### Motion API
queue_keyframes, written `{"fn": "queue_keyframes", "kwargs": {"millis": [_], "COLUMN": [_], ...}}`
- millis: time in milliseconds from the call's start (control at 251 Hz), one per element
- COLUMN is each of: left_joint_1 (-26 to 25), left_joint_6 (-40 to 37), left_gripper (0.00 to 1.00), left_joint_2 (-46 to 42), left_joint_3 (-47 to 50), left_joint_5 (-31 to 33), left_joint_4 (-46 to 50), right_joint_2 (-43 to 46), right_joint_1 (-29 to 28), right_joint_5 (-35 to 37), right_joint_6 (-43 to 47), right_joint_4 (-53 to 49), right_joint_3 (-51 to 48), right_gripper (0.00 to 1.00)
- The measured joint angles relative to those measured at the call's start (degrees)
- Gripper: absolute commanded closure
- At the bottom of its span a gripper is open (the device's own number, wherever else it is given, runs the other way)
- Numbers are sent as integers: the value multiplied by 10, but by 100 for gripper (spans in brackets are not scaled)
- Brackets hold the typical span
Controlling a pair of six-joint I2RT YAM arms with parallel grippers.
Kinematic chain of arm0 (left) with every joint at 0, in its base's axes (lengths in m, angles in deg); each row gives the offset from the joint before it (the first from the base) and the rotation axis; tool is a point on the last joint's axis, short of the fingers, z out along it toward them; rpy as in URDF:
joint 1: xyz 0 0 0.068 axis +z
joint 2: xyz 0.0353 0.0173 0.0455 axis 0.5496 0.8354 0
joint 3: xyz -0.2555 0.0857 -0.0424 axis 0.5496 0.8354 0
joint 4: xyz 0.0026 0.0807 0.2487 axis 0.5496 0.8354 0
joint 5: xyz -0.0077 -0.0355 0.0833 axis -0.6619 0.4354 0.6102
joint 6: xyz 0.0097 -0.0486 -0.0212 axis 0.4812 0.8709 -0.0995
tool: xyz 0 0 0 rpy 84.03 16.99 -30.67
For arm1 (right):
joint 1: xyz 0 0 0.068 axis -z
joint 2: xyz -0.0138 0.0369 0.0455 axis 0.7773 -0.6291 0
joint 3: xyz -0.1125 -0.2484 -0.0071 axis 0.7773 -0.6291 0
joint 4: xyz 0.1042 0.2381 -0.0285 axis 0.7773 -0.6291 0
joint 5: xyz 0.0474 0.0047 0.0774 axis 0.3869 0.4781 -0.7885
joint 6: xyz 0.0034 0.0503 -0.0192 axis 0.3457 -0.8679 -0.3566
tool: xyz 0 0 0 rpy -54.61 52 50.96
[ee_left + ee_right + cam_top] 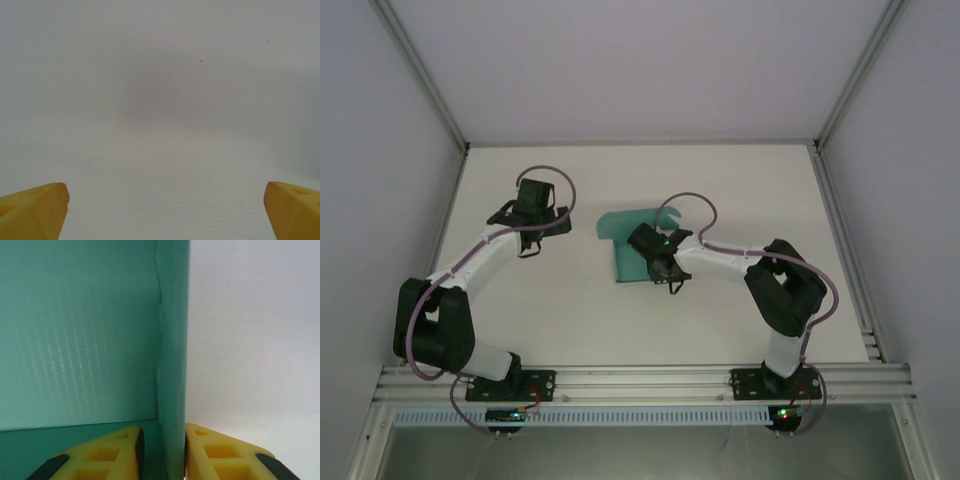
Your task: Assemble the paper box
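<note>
Teal paper box (620, 250) looks partly folded: right hand (161, 447) straddles one raised wall, left hand (165, 202) gapes wide; closing probably not yet done.

teal paper box (623, 257), partly folded

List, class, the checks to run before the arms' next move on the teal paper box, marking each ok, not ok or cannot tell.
1. Right jaws straddle an upright wall of the paper box: ok.
2. Right jaws clamped on that wall: cannot tell.
3. Left jaws open wide: ok.
4. Left jaws at the box: not ok, over bare table, apart from it.
5. Box fully folded: not ok.
</note>
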Motion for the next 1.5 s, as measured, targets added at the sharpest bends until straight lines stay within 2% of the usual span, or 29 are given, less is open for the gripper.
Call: {"fn": "queue_keyframes", "kwargs": {"millis": [212,359,411,495,595,651,726,818,874,1062,1149,1193,1373,1501], "left_joint_1": [0,0,0,0,-2,-9,-33,-69,-85,-100,-100,-100,-113,-135], "left_joint_6": [-17,-36,-45,-63,-100,-128,-171,-219,-241,-292,-309,-317,-327,-331], "left_gripper": [0,1,1,1,0,1,0,0,1,27,43,53,79,90], "left_joint_2": [0,-1,-7,-33,-81,-110,-139,-139,-122,-4,37,49,67,71], "left_joint_3": [0,-9,-13,-13,-11,-8,0,2,1,-39,-57,-64,-79,-95], "left_joint_5": [-42,-63,-70,-92,-151,-195,-251,-290,-304,-308,-304,-303,-284,-245], "left_joint_4": [-22,-28,-31,-37,-56,-67,-81,-86,-83,-25,1,11,34,46], "right_joint_2": [16,57,78,110,142,152,152,137,118,66,53,47,21,0], "right_joint_1": [11,19,25,38,52,58,67,81,96,146,156,157,156,156], "right_joint_5": [-12,-8,-3,17,37,34,15,-21,-51,-140,-164,-173,-182,-163], "right_joint_6": [-6,30,70,148,278,359,457,542,580,639,652,656,669,663], "right_joint_4": [-9,0,5,23,68,91,118,130,129,106,86,77,39,19], "right_joint_3": [5,8,10,21,25,26,26,38,57,115,126,129,144,165], "right_gripper": [67,54,47,27,9,3,2,9,18,37,44,52,75,88]}}
